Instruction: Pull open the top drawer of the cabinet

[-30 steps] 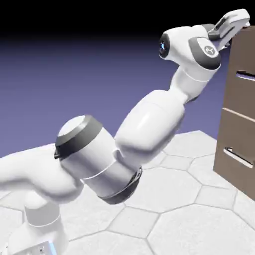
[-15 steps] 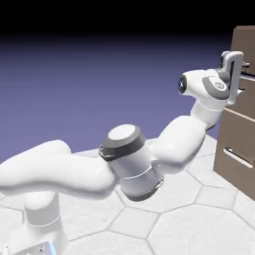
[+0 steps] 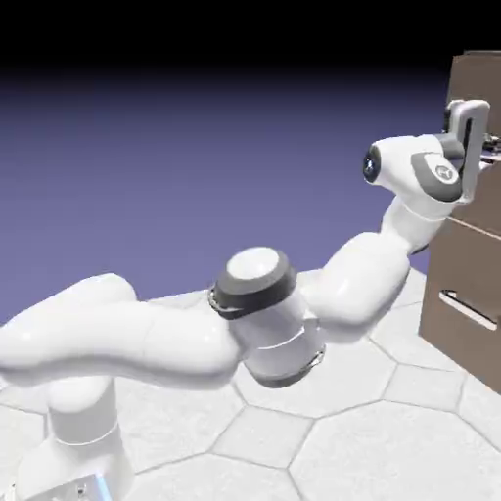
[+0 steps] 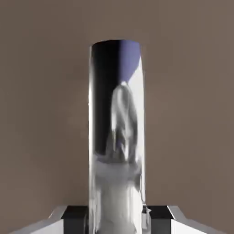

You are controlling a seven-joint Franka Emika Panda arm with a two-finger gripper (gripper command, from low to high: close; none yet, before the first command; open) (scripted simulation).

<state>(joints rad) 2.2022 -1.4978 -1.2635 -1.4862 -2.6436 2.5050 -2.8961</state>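
The cabinet [image 3: 470, 225] stands upright at the exterior view's right edge on the tiled floor, its top drawer [image 3: 486, 181] facing left toward the arm. The silver handle [image 4: 117, 137] lies level along the drawer front, though it runs top to bottom in the hand view. The gripper [image 3: 489, 149], wide open a second ago up by the cabinet's top corner, has come down and now clamps that handle.

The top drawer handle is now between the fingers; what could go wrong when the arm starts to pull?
1. The end effector is shut on the silver bar handle, which looks smooth and shiny; it may slip out.
2. In the exterior view the top drawer looks barely open, so a pull not straight out from the cabinet could jam it.
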